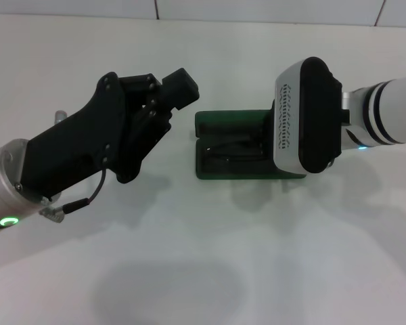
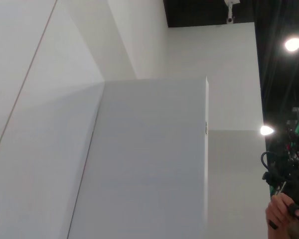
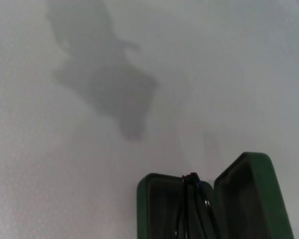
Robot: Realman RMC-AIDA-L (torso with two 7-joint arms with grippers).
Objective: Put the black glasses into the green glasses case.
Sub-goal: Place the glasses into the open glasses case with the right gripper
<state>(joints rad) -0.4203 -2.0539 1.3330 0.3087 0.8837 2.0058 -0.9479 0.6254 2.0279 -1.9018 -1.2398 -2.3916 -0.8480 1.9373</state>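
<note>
Black glasses lying inside the open green glasses case on the white worktop.

One green glasses case (image 1: 233,145) stands open at mid-worktop (image 1: 210,271): a dark green rectangular box with dark lining, its lid hinged back on the far side. One pair of black glasses (image 3: 192,209) lies in the lined tray; the right wrist view shows thin black frame parts there, folded, with the lenses not clearly discernible. Two arms are present. The left gripper (image 1: 159,108) hangs above the worktop just left of the case, apart from it, its black fingers (image 1: 179,88) drawn close together with nothing between them. The right gripper (image 1: 308,115) hovers over the case's right end, hiding that end; its finger state cannot be determined.
</note>
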